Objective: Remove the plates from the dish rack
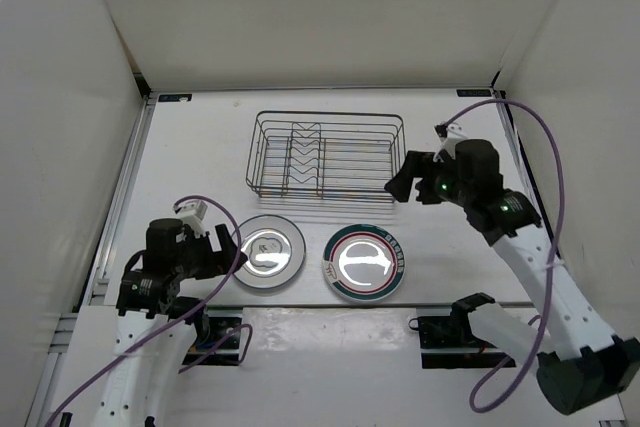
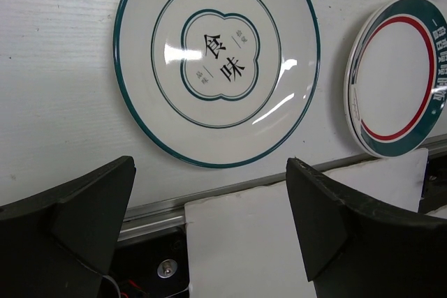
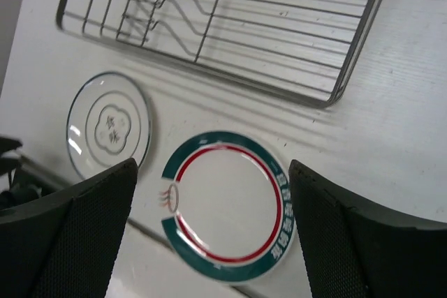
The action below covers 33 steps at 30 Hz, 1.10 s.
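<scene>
The dish rack (image 1: 325, 152) sits towards the back of the white desk (image 1: 190, 167), its long side running left to right. Its thin wire dividers zigzag along the left half.

Two plates lie flat on the desk in front of the rack, close to the near edge and side by side without touching. The left one is the pale plate (image 1: 268, 250), which has a thin teal line round its rim and a clover-shaped emblem with dark characters in the middle. To its right is the teal-banded plate (image 1: 364, 262), with a red ring inside the band and a white centre. In the left wrist view a second pale rim seems to show under this plate's left edge, but I cannot tell whether another plate lies beneath it.

The left pincer (image 1: 222, 239) hangs low just left of the pale plate. Its two dark fingers (image 2: 84, 207) are spread wide and grip nothing.

The right pincer (image 1: 398, 185) is up beside the right end of the rack and tilted down towards the desk. Its fingers (image 3: 91, 221) are parted as well, with nothing between them; the teal-banded plate shows through the gap, lying on the desk below.
</scene>
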Each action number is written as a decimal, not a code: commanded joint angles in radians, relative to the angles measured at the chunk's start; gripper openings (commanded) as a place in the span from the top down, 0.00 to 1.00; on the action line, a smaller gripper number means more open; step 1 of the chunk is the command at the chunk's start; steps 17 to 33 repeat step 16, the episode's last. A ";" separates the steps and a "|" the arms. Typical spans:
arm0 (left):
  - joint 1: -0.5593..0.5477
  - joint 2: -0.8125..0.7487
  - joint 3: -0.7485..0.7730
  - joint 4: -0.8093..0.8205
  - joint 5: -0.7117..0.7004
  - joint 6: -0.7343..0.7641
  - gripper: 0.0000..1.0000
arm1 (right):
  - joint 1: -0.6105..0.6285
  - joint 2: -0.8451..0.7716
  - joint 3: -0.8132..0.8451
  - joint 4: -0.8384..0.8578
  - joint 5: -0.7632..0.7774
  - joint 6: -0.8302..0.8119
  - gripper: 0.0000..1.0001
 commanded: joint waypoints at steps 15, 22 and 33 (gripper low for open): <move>0.015 0.077 -0.012 0.031 0.027 0.015 0.00 | -0.001 -0.265 0.010 -0.395 -0.017 -0.167 0.10; 0.015 0.088 -0.012 0.033 0.024 0.018 0.00 | 0.000 -0.265 -0.001 -0.397 0.002 -0.170 0.10; 0.015 0.088 -0.012 0.033 0.024 0.018 0.00 | 0.000 -0.265 -0.001 -0.397 0.002 -0.170 0.10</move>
